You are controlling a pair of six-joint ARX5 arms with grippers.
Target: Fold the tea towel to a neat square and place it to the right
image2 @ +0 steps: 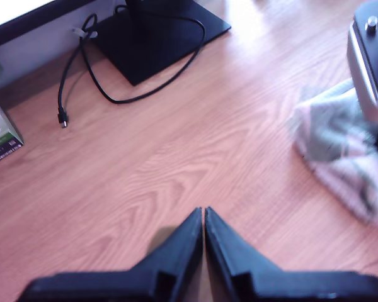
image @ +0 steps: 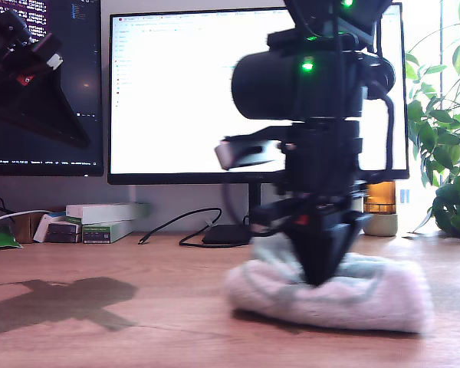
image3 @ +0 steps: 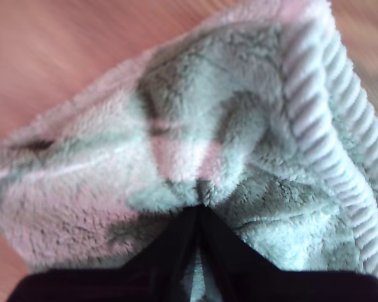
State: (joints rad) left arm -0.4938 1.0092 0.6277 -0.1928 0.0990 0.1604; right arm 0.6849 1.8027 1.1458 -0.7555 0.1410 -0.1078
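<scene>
Pinching the tea towel (image3: 239, 157) on the desk (image: 100, 330), my second end effector (image3: 200, 211) stands clamped on its plush.

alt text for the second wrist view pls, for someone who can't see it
Close-up of my second gripper, its black jaws closed to a point and pressed into the tea towel, a fluffy pale grey-white plush cloth that fills most of the picture. A thick ribbed hem runs along one edge, and blurred wooden table shows beyond it.
</scene>
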